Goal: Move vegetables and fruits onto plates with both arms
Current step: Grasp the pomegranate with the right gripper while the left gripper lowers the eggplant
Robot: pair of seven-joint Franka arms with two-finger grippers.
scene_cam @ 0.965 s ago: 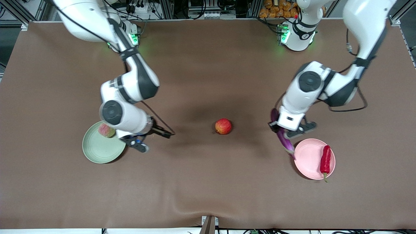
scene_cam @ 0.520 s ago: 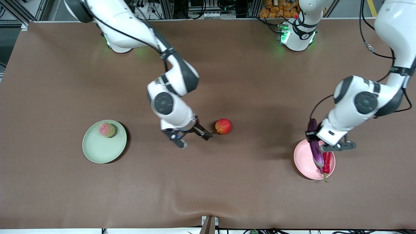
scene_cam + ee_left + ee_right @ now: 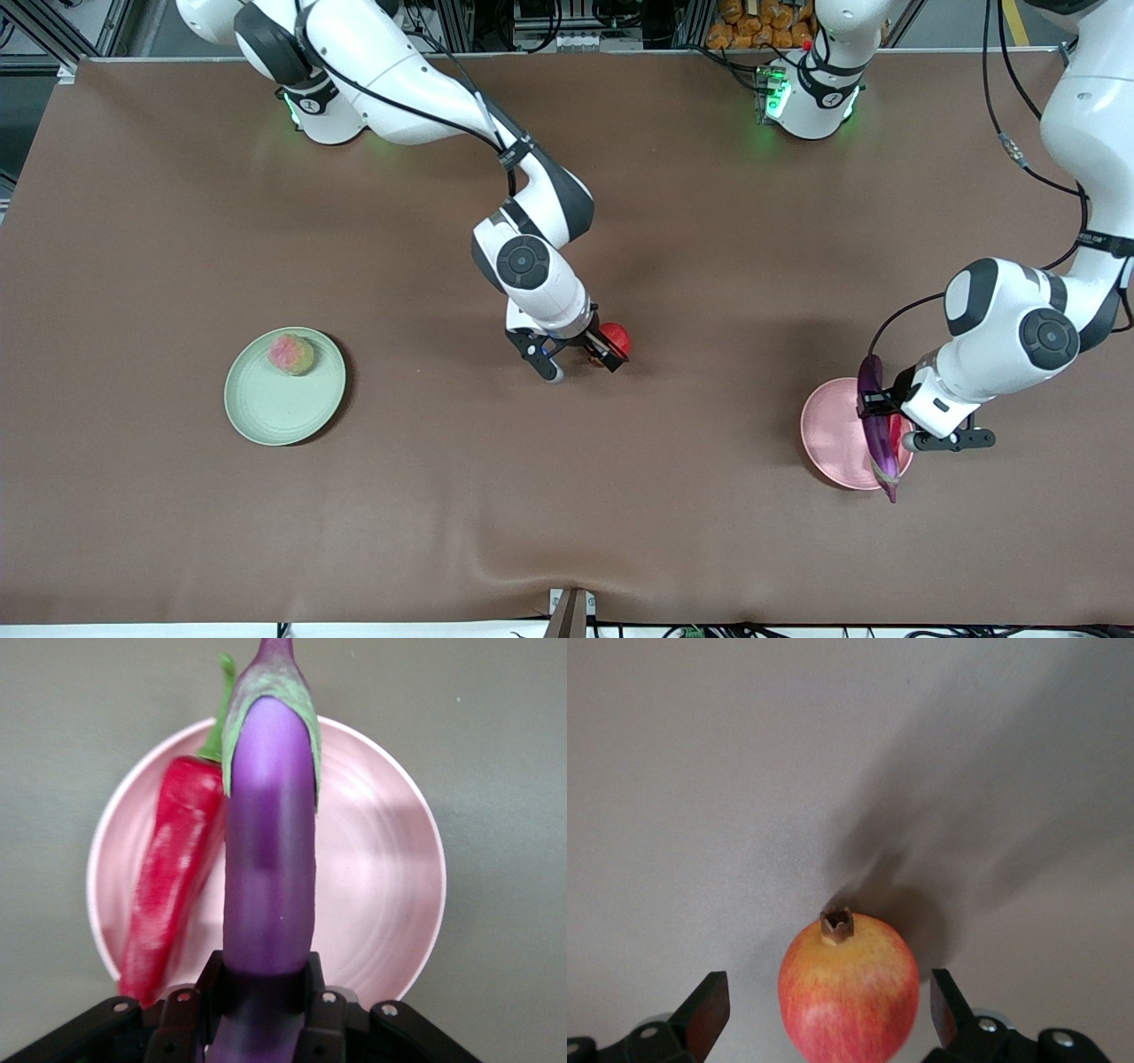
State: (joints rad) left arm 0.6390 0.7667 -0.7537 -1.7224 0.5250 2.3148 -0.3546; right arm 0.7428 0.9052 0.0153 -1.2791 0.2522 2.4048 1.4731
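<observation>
brown tabletop (image 3: pixel 620 496) (aluminium framing (image 3: pixel 461 22))

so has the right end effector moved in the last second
Yes. The right end effector went from beside the green plate along the table to the pomegranate, which it now straddles, open.

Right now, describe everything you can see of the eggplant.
The eggplant is long, slim and glossy purple, with a green cap tapering to a purplish stem tip. The left hand is shut on its blunt end and holds it over the pink plate, lengthwise beside the red chili pepper lying on that plate. Whether it touches the plate or pepper cannot be told.
</observation>
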